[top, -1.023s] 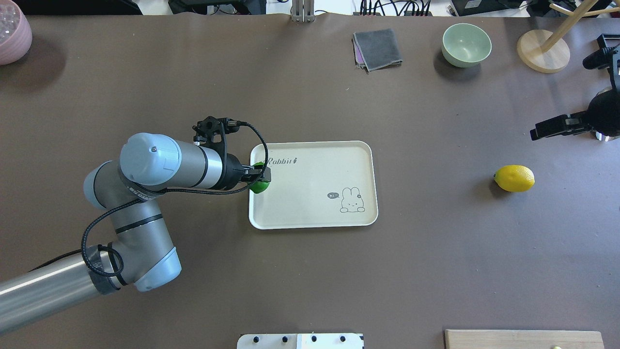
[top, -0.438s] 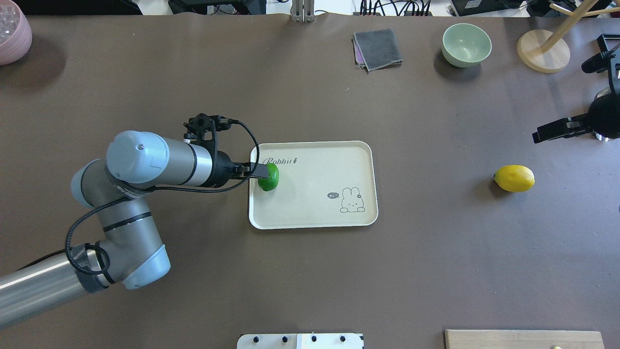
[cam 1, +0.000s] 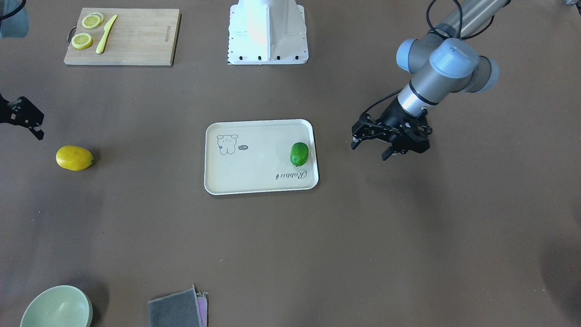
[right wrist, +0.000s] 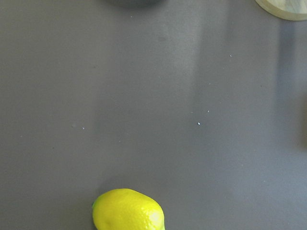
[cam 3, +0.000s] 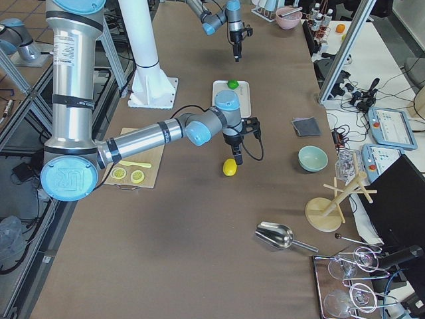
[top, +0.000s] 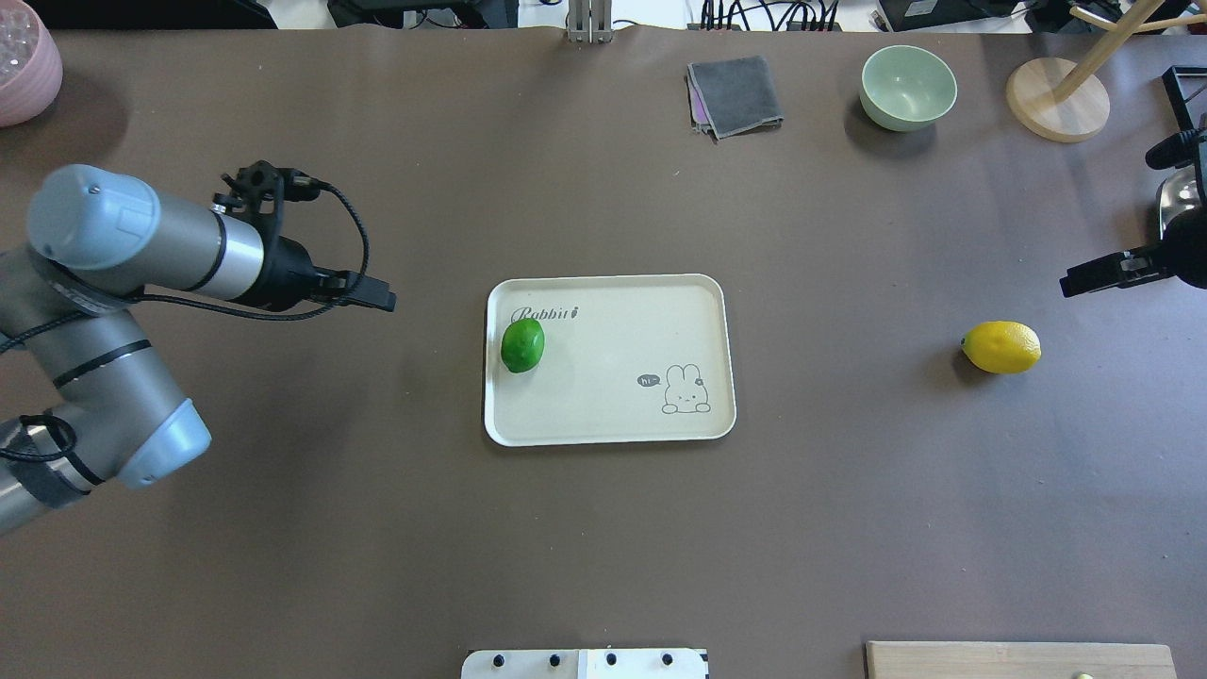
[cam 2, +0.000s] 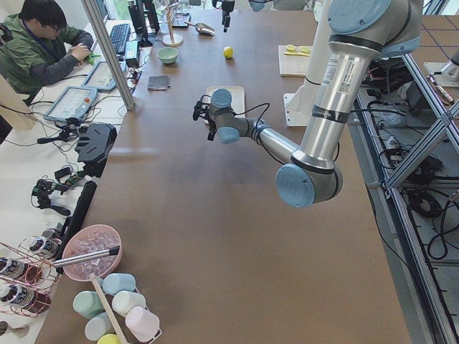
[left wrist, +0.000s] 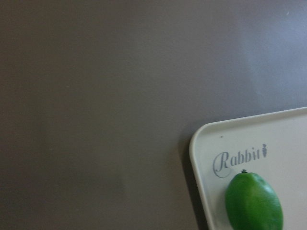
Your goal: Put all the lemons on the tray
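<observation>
The green lemon (top: 521, 344) lies on the cream tray (top: 613, 415) at its left end, beside the "Rabbit" script; it also shows in the front view (cam 1: 299, 154) and the left wrist view (left wrist: 253, 201). My left gripper (top: 380, 301) is open and empty, well left of the tray above the table; in the front view (cam 1: 370, 151) its jaws stand apart. The yellow lemon (top: 1001, 346) lies on the bare table far right of the tray. My right gripper (top: 1068, 284) hovers just beyond it, looks open, and holds nothing. The right wrist view shows the yellow lemon (right wrist: 128, 211) at its bottom edge.
A wooden cutting board (cam 1: 136, 41) with lemon slices and a yellow knife lies near the robot's right side. A green bowl (top: 907, 87), a grey cloth (top: 735, 94), a wooden stand (top: 1056, 99) and a pink bowl (top: 24, 66) stand along the far edge.
My left gripper let go of the green lemon on the tray and drew back to the left. My right gripper shifted slightly near the yellow lemon.
</observation>
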Robot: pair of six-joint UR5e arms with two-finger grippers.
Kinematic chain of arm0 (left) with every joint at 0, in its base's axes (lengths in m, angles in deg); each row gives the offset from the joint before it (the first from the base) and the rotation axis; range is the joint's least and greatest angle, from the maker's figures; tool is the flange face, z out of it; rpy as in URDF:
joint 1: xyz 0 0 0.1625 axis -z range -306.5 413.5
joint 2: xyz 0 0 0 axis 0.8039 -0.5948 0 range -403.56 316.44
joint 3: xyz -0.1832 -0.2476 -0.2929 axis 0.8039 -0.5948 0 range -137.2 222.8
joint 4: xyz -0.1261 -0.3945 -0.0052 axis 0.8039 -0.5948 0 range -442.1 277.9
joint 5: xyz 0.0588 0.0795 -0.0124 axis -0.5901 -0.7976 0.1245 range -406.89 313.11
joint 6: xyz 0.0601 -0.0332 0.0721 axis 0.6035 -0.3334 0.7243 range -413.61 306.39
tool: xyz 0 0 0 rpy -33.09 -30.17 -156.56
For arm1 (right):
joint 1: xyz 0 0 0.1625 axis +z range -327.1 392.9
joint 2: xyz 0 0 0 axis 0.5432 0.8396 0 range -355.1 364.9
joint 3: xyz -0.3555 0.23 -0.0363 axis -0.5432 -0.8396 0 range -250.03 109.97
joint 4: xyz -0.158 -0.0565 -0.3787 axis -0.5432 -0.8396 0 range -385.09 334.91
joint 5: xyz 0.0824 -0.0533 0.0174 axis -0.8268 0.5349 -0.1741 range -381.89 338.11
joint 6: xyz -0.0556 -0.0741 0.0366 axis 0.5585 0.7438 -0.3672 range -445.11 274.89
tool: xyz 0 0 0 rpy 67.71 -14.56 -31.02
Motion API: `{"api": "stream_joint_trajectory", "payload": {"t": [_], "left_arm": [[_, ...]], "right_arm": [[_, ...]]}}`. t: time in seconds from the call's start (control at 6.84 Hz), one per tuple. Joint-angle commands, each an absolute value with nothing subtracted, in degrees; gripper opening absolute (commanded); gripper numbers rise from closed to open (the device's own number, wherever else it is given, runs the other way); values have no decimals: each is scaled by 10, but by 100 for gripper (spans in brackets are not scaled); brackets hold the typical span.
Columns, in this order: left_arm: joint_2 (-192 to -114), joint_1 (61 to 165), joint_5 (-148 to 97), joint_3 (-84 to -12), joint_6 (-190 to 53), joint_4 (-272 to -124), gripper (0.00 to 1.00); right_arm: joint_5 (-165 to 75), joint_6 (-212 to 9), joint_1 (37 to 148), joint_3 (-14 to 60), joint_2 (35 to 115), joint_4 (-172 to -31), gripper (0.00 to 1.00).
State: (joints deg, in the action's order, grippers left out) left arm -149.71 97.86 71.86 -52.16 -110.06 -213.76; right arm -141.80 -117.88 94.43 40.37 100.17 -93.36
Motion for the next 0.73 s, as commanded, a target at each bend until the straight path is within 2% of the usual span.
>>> {"api": "stream_joint_trajectory", "payload": {"t": [0.0,0.29,0.58], "left_arm": [[-1458,1021,758,-530,-1035,-2140,99],[-1454,1046,776,-530,-1006,-2136,98],[-1422,1151,863,-517,-856,-2106,99]], "right_arm": [[-1404,-1063,936,372,1006,-862,99],[-1377,-912,920,372,1003,-843,99],[-1379,-754,895,372,1007,-841,99]]}}
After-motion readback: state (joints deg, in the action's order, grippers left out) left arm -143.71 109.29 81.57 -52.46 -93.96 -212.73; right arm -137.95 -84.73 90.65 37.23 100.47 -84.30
